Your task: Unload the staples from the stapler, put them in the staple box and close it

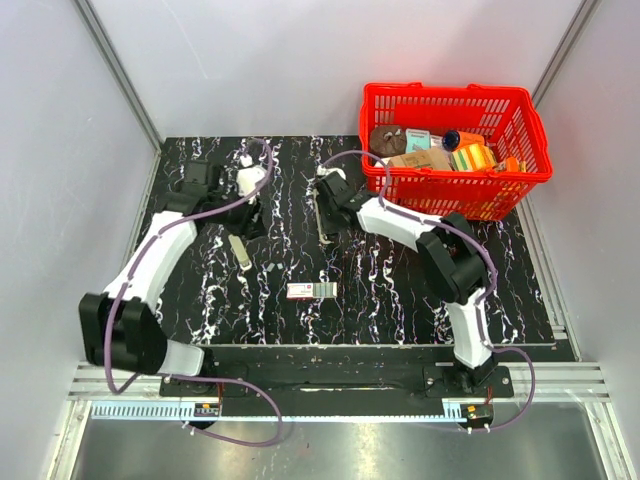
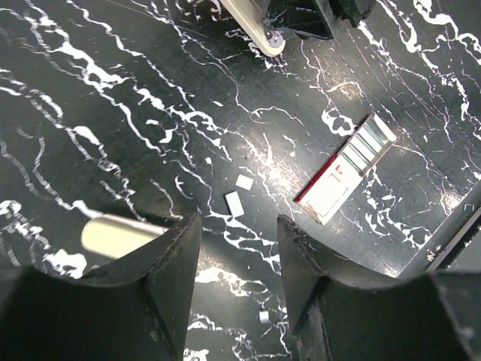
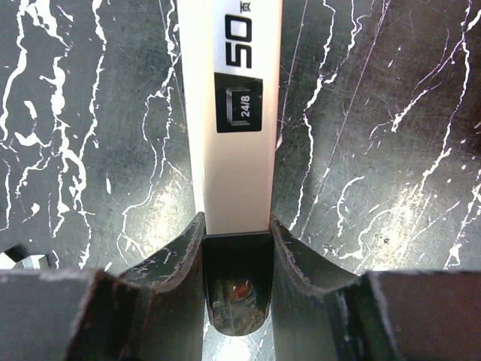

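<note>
subject: stapler (image 1: pixel 324 218), cream body, lying flat on the black marbled table (image 1: pixel 400 290). it sits beyond the staple box (image 1: pixel 311 291), on the side away from the arm bases, with its length running towards and away from the box.

right gripper (image 3: pixel 235 226): both fingers pressed against the sides of the stapler, at the end nearer the staple box. in the right wrist view the body carries the printed marks "50" and "24/8" and fills the gap between the fingers. the contact is a firm pinch.

left gripper (image 2: pixel 237 226): fingers spread with bare table between them and nothing held. it hangs above the table, beyond the staple box and to its left.

staple box: red and white, lying flat and not touched by either arm. in the left wrist view its drawer end shows silver rows.

cream bar (image 1: pixel 238 250): lies on the table to the left of the staple box and slightly beyond it. one end is hidden behind the left gripper's finger (image 2: pixel 169 278), and contact cannot be judged.

small pale strips (image 2: pixel 234 203): two, loose on the table between the staple box and the cream bar. they resemble staple sections.

red basket (image 1: pixel 440 92): holds assorted goods and stands well beyond the staple box, to its right.
</note>
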Controlling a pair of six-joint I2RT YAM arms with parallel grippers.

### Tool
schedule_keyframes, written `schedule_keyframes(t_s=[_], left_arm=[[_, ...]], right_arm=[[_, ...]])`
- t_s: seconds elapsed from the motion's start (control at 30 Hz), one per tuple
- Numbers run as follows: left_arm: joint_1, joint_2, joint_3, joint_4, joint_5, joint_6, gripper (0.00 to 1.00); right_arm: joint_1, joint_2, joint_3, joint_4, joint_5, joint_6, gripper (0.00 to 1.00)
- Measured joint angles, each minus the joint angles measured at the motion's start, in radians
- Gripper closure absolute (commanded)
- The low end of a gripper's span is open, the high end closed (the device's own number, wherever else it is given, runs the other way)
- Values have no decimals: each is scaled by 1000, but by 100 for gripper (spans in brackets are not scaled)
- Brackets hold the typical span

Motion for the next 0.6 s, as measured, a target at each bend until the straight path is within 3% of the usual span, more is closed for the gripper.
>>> schedule_keyframes(t_s=[0.2, 0.33, 0.5, 0.6], left_arm=[[70, -144, -9, -65, 0, 15, 50], [92, -202, -50, -102, -4, 26, 45], [92, -264, -94, -159, -21, 47, 39], [92, -313, -109, -179, -38, 53, 39]], right_arm=[[0, 74, 144, -156, 7, -14, 98], [0, 132, 227, -223, 27, -36, 77], [0, 177, 253, -254, 58, -63, 73], [0, 183, 256, -256, 62, -67, 60]])
